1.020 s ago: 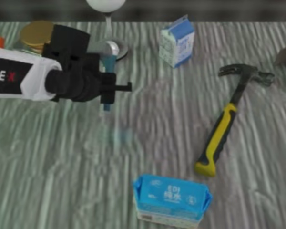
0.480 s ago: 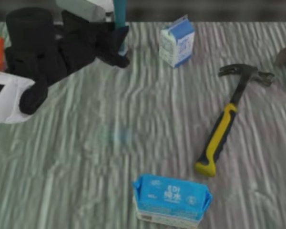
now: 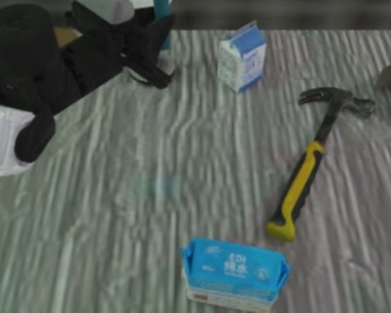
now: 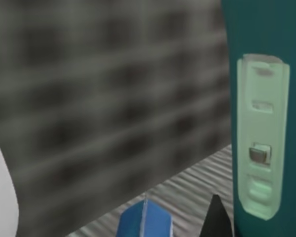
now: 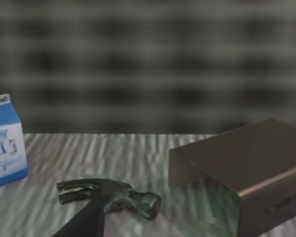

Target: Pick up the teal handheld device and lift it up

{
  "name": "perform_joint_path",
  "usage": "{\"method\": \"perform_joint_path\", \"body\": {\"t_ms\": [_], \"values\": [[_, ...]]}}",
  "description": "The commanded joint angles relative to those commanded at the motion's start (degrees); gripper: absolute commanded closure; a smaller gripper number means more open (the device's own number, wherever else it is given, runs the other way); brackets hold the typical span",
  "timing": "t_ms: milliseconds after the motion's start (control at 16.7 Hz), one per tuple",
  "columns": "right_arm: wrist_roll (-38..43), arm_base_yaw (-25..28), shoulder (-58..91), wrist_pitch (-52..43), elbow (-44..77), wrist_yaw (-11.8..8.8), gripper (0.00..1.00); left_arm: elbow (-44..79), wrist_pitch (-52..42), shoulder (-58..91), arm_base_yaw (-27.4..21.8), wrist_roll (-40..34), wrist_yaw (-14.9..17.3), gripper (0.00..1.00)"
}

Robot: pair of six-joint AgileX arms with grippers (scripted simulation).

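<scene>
The grey striped desk (image 3: 182, 163) carries a yellow-and-black-handled claw hammer (image 3: 306, 176) at the right, a blue wrapped packet (image 3: 234, 268) near the front edge and a small blue-and-white carton (image 3: 242, 55) at the back. At the far left, the black left end effector (image 3: 158, 45) is seen pinching the slim dark-teal wand with a white button strip (image 4: 261, 133), held upright, apparently clear of the desk. The wand is judged light, rigid and smooth, so slip is possible; mid-shaft is the sensible hold. The right arm is out of view.

Even soft light, faint shadows, blurred backdrop, no glare
</scene>
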Motion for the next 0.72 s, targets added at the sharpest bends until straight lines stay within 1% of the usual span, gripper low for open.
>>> {"method": "perform_joint_path", "body": {"t_ms": [120,240,360,600,720], "values": [[0.0,0.0,0.0,0.0,0.0,0.0,0.0,0.2,0.0,0.1,-0.5,0.0,-0.3,1.0],[0.0,0.0,0.0,0.0,0.0,0.0,0.0,-0.8,0.8,-0.8,-2.4,0.0,-2.4,1.0],[0.0,0.0,0.0,0.0,0.0,0.0,0.0,-2.5,2.3,-2.4,-5.8,-0.3,-6.1,1.0],[0.0,0.0,0.0,0.0,0.0,0.0,0.0,-6.7,5.7,-6.2,-13.9,-1.0,-14.9,1.0],[0.0,0.0,0.0,0.0,0.0,0.0,0.0,-7.8,6.8,-7.4,-16.3,-1.2,-17.3,1.0]]}}
